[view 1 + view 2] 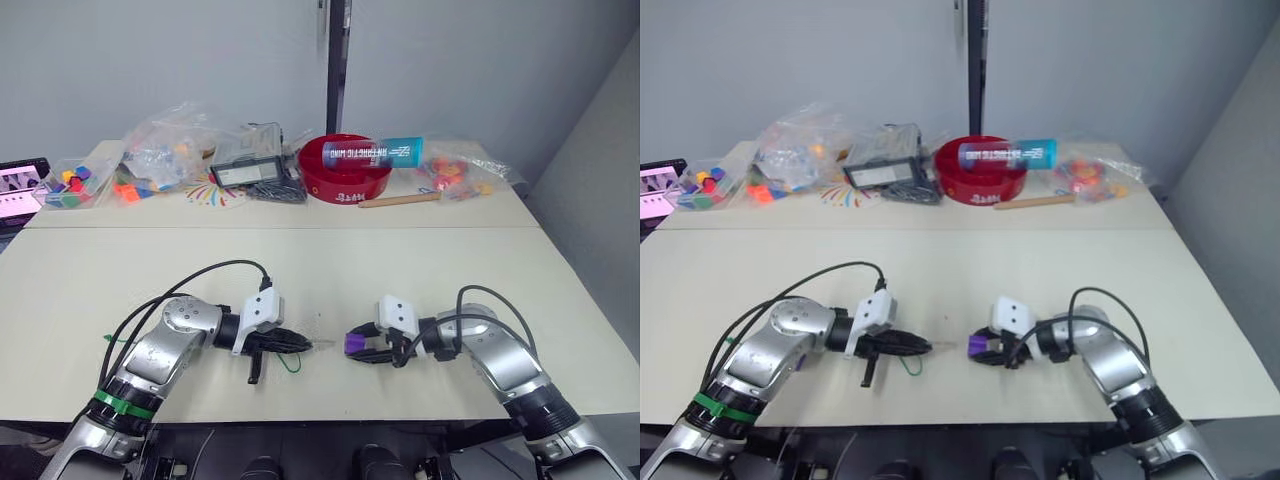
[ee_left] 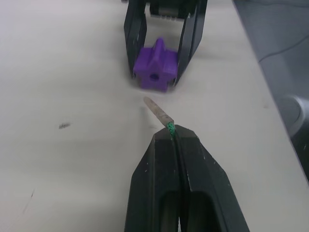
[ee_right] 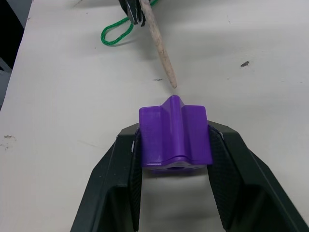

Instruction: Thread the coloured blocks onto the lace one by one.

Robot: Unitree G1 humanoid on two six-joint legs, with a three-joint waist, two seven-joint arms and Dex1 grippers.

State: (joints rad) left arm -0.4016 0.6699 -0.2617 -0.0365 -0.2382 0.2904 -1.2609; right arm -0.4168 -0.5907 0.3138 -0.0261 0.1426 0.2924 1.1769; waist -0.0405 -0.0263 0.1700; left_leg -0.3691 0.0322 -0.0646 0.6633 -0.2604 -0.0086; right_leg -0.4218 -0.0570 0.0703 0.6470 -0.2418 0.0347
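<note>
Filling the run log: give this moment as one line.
left gripper: shut on lace | right gripper: shut on purple block | lace tip short of block hole, not threaded

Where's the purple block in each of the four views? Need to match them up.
Left eye view: purple block low centre, clamped in the right gripper.
Right eye view: same block low centre, facing the left gripper.
Left wrist view: block at the far end, hole facing the camera.
Right wrist view: block between the fingers.
Shared landmark: the lace's pale tip, pointing at the block.
</note>
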